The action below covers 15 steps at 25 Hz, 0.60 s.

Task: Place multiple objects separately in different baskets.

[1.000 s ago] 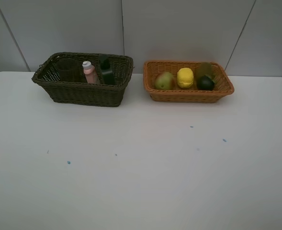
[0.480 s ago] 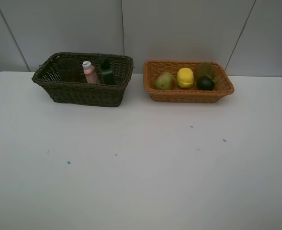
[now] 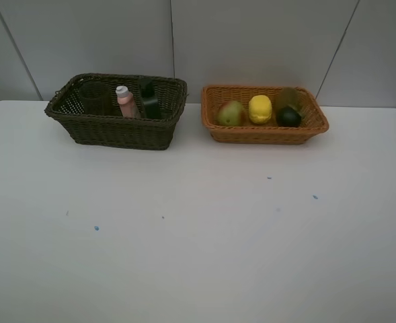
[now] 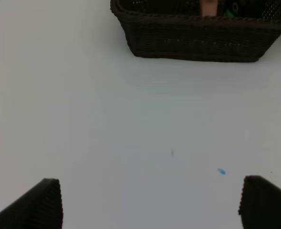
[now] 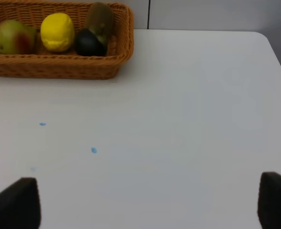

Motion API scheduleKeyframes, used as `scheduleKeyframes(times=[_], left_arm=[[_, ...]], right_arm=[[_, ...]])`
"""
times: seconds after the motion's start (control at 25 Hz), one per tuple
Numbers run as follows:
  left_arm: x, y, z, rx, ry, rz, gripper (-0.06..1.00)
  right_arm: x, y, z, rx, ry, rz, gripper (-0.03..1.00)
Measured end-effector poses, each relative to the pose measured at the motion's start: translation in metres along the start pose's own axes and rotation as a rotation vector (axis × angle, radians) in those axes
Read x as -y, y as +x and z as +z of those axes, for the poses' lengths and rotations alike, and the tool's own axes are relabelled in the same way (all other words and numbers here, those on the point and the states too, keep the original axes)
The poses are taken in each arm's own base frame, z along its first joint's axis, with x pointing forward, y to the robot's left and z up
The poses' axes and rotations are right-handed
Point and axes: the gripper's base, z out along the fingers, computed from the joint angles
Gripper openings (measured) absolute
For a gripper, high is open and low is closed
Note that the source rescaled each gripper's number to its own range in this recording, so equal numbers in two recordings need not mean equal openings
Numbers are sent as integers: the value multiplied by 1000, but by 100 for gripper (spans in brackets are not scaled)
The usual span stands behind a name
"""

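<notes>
The dark brown-green basket [image 3: 110, 131] stands at the back left and holds a tinted cup [image 3: 93, 98], a pink bottle [image 3: 124, 101] and a dark green bottle [image 3: 148, 99]. The orange-tan basket [image 3: 265, 133] at the back right holds the apple [image 3: 231, 113], lemon [image 3: 259, 109], mangosteen [image 3: 289, 118] and kiwi [image 3: 290, 98]. No white marker shows. Neither arm shows in the high view. My left gripper [image 4: 154, 205] is open and empty above bare table, short of the dark basket [image 4: 197, 40]. My right gripper [image 5: 145, 202] is open and empty, short of the orange basket [image 5: 59, 67].
The white table [image 3: 198, 235] carries a few small blue specks [image 3: 96, 228]. A grey panelled wall rises just behind the baskets. The table's right edge and rounded corner [image 5: 269, 43] show in the right wrist view.
</notes>
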Motion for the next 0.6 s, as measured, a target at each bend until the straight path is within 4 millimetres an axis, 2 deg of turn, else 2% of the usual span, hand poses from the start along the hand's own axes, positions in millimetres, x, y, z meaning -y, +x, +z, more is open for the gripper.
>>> scheduleKeyframes(times=[0.16,0.6], left_arm=[[0,5,-8,60,3,-1,96],[0,5,-8,64,1,-1,96]], right_arm=[[0,0,0,0,0,0,99],[0,0,0,0,0,0,99]])
